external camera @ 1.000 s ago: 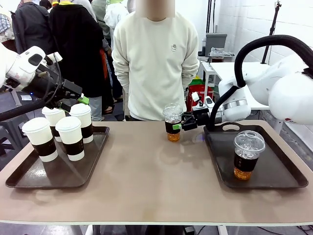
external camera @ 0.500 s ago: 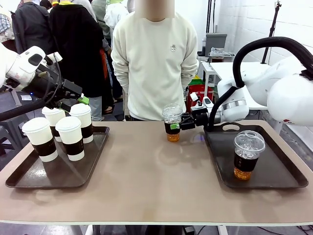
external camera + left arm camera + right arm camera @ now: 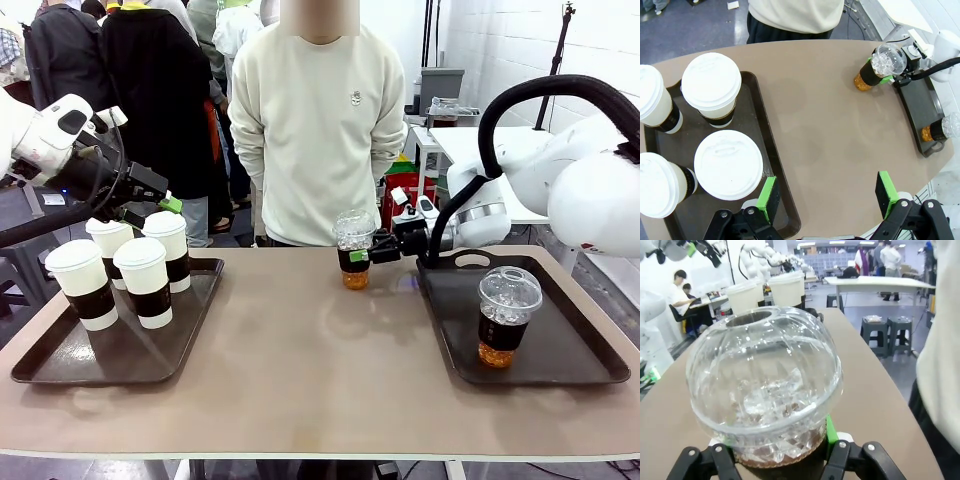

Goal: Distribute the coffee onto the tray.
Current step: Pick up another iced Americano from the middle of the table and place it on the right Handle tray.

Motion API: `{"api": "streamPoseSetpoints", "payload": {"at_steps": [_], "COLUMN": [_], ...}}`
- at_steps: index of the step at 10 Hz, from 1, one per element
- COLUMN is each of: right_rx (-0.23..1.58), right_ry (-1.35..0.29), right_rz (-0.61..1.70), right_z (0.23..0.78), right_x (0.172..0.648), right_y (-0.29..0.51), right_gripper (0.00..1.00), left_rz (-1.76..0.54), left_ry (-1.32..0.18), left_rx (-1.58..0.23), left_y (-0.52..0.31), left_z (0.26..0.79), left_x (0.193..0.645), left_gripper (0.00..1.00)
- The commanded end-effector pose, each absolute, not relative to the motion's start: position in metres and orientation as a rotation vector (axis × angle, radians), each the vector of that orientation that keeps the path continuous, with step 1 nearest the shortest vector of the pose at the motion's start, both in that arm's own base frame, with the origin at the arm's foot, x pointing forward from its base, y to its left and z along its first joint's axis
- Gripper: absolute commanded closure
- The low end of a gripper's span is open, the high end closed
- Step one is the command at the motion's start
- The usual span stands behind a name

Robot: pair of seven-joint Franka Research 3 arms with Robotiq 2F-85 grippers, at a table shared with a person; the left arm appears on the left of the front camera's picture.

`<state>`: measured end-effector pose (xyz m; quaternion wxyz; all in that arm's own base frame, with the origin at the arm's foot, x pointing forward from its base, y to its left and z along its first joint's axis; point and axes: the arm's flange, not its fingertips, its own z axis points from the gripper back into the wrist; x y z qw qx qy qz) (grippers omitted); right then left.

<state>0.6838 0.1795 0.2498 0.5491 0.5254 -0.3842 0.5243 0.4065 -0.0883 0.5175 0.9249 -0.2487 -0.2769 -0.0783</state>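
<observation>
Coffee closest to the right gripper is the clear dome-lidded iced cup clamped between its green pads, standing on the bare brown table just beside the left rim of the right tray. In the right wrist view that cup's dome lid rises directly above the gripper, with green pad edges peeking out at either side of its dark band. To the right of this gripper, on the right tray, stands the second iced cup, upright and apart from the rim. Well beyond the held cup, across the table, the white lidded cups show as pale shapes at the far end in the right wrist view.

The left gripper hangs with its jaws spread wide and nothing between them; one green pad sits over the inner edge of the left tray, the other over bare table. Just ahead of that pad is the nearest white lidded cup, and beyond it the other three, all upright in dark sleeves on the left tray. In the front view the same gripper hovers above and behind the four cups. Farthest off, a person in a cream sweatshirt stands at the table's far edge.
</observation>
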Motion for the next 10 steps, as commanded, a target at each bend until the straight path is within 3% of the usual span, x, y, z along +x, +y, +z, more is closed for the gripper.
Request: {"api": "streamPoseSetpoints", "payload": {"at_steps": [1,6,10], "right_rx": [1.266,1.231,1.155], "right_ry": [-0.922,-0.946,-0.946], "right_rz": [1.248,1.228,1.195], "right_z": [0.294,0.354,0.367], "right_x": [0.688,0.672,0.637], "right_y": [0.163,0.090,0.015], "right_gripper": [0.29,0.29,0.29], "left_rz": [-0.161,-0.161,-0.161], "left_ry": [-0.564,-0.564,-0.564], "left_rx": [-0.529,-0.529,-0.529], "left_y": [-0.087,-0.087,-0.087], "left_z": [0.517,0.517,0.517], "left_x": [0.407,0.407,0.407], "left_gripper": [0.00,0.00,0.00]}}
